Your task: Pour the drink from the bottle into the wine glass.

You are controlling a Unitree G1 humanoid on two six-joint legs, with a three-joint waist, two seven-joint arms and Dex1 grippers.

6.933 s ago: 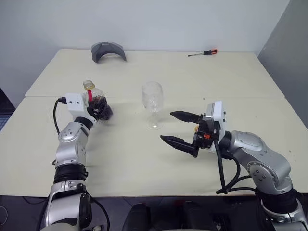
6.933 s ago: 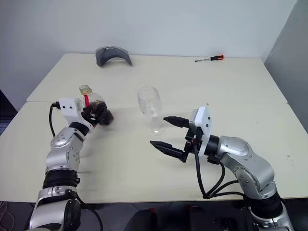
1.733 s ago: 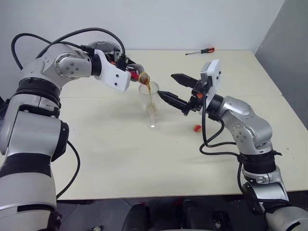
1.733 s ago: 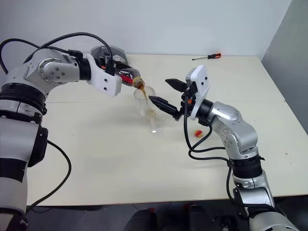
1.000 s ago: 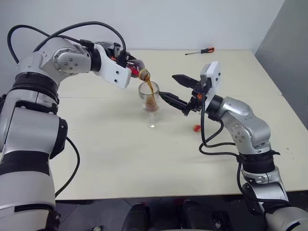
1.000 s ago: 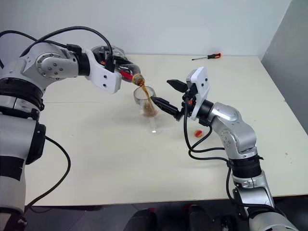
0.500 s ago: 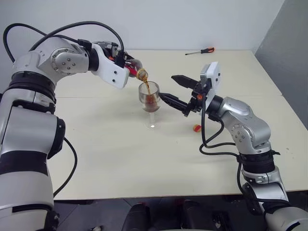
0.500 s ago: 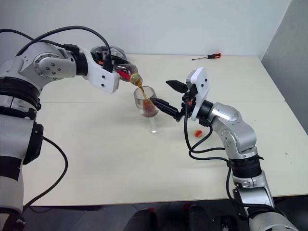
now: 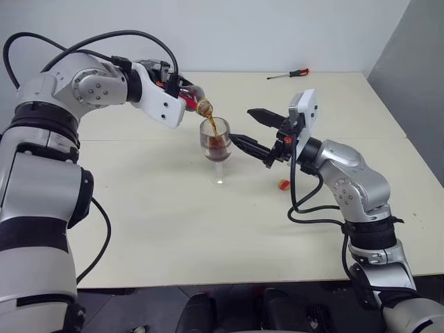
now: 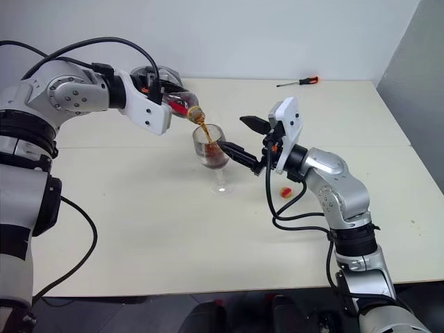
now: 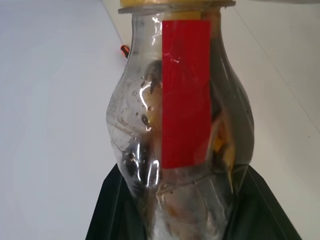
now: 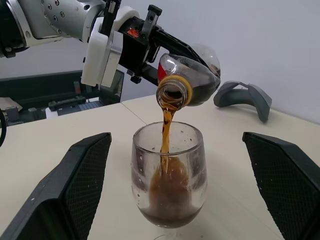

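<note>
My left gripper (image 9: 179, 94) is shut on the clear bottle (image 9: 195, 94), which is tipped mouth-down over the wine glass (image 9: 217, 149). A thin brown stream of the drink (image 12: 165, 125) runs from the bottle's mouth into the bowl, where dark liquid fills the lower part. The red label (image 11: 185, 90) on the bottle faces the left wrist camera. The glass stands upright on the table. My right gripper (image 9: 241, 124) hovers open just right of the glass, its two fingers (image 12: 75, 185) spread wider than the bowl and clear of it.
A small red-orange cap (image 9: 283, 184) lies on the table right of the glass, under my right arm. A screwdriver (image 9: 290, 73) lies at the far edge. A grey curved object (image 12: 244, 97) sits at the back left, behind the bottle.
The brown liquid in the glass has risen over the last second while the stream keeps running. Both arms hold still. Seven seconds ago the bottle was low at the left, upright.
</note>
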